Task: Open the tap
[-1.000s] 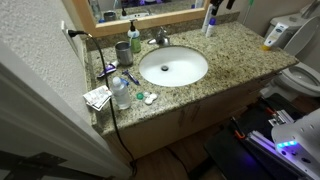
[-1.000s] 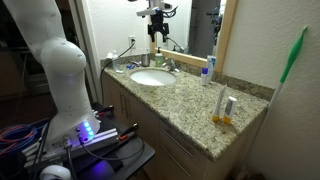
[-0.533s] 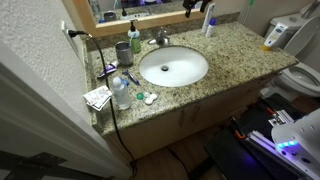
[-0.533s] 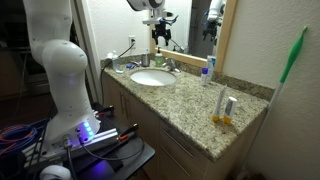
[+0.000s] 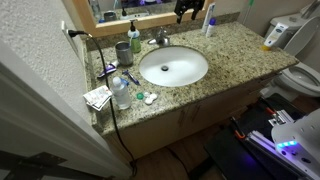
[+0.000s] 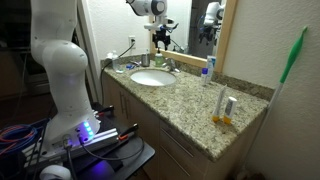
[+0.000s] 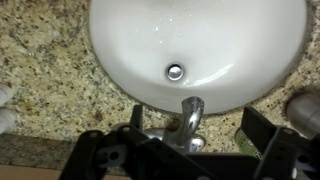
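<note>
the gripper (image 7: 192, 142) stands wide open. in the wrist view its two dark fingers (image 7: 103, 157) come in from the bottom edge, far apart, and the tap (image 7: 190, 122) shows in the gap between them with bare space on either side. in both exterior views the gripper (image 5: 187, 10) (image 6: 162, 38) hangs in front of the mirror (image 5: 150, 8), above the back edge of the worktop (image 5: 235, 55), higher than the tap and clear of it.

the tap (image 5: 160, 38) (image 6: 172, 65) is small and silver-grey. it sits at the back edge of the worktop, just behind the white oval basin (image 5: 173, 67), with its short spout pointing over the rim. the wrist view shows the basin (image 7: 210, 40) with its round metal drain (image 7: 176, 71) and speckled stone around it.

a green soap bottle (image 5: 134, 40) and a grey cup (image 5: 122, 52) stand close together towards the back corner by the wall, beside the tap. on the other side of the basin a white bottle (image 5: 209, 22) stands at the back edge. a clear bottle (image 5: 120, 92) stands among small loose items at the wall end of the worktop, near the front corner. past the far end of the worktop is a toilet (image 5: 300, 78).
</note>
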### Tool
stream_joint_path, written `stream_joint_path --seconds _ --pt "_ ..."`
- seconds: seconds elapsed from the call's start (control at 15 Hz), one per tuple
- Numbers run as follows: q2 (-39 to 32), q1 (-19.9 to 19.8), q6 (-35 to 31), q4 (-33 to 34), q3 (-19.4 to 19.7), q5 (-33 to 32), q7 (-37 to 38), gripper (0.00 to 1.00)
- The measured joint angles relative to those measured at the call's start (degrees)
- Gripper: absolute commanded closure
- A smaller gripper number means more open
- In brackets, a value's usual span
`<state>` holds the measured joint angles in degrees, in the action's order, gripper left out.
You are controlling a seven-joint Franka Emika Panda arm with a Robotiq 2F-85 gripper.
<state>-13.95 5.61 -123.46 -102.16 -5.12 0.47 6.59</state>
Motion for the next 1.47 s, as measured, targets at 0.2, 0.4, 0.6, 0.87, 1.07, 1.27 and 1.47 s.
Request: stream_joint_path --seconds 0.2,0.4,0.6,0.87,1.07,1.27,1.47 --pt "-6.06 0.61 -1.49 5.27 -0.01 1.35 1.21 0.0" --pt "-9.33 0.87 -1.85 8.07 0.03 1.34 2.37 0.0" --pt "-8.89 0.91 -1.84 8.11 0.06 1.34 2.37 0.0" --pt "-10.8 0.98 -2.65 8.53 0.3 1.23 2.65 0.0" --pt "-13.62 1.23 -5.26 10.04 0.73 0.9 3.87 0.0" --pt "-16.16 1.74 -6.41 12.25 1.36 0.71 4.72 0.0" --pt "-18.26 2.36 -7.49 14.39 1.91 0.1 5.52 0.0"
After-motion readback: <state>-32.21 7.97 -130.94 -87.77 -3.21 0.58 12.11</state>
